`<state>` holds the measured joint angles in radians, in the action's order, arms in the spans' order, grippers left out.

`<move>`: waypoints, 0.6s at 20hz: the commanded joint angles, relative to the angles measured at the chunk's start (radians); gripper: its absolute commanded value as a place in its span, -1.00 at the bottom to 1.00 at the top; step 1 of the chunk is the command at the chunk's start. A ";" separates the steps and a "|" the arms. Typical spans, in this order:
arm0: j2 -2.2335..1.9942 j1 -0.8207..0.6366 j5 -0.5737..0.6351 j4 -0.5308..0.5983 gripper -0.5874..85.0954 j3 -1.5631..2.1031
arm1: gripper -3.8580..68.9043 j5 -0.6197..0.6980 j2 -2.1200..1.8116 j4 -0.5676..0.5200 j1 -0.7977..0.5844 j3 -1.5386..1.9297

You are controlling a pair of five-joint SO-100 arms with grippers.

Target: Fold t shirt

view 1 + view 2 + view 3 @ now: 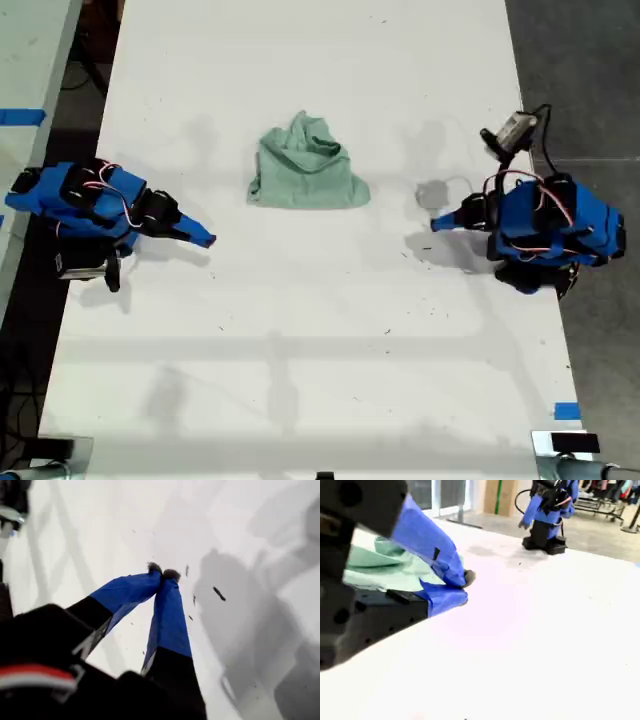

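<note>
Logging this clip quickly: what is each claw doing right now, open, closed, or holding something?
My first gripper: claw closed, tips touching, empty, above the bare table.
My second gripper: claw closed, empty, with the t shirt just behind it, not gripped.

The long white table [330, 330] is taken in from straight overhead by the exterior view. Bare tabletop is looked down on steeply, close behind my first gripper [162, 573]. The second wrist view is held low (almost skimming), aimed past my second gripper [465, 582] at the pale mint-green crumpled fabric t shirt [385, 562] and far blue arm [547, 510], both shared with the overhead.
</note>
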<state>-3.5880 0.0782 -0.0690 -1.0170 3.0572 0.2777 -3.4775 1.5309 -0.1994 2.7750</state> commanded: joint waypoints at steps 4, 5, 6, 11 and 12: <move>-0.005 -0.037 0.087 -0.031 -0.84 0.163 | -0.85 -0.100 -0.032 -0.091 0.032 0.268; -0.011 -0.032 0.098 -0.034 -0.75 0.158 | -0.82 -0.106 -0.032 -0.092 0.040 0.268; -0.012 -0.038 0.098 -0.034 -0.73 0.153 | -0.80 -0.118 -0.032 -0.098 0.064 0.273; -0.012 -0.074 0.160 -0.029 -0.73 0.152 | -0.76 -0.324 -0.032 -0.143 0.104 0.307; -0.012 -0.074 0.160 -0.029 -0.73 0.152 | -0.75 -0.278 -0.032 -0.143 0.094 0.307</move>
<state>-3.5957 0.0230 0.0813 -1.0538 3.1999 -0.0015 -3.5051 1.4128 -0.1089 3.0403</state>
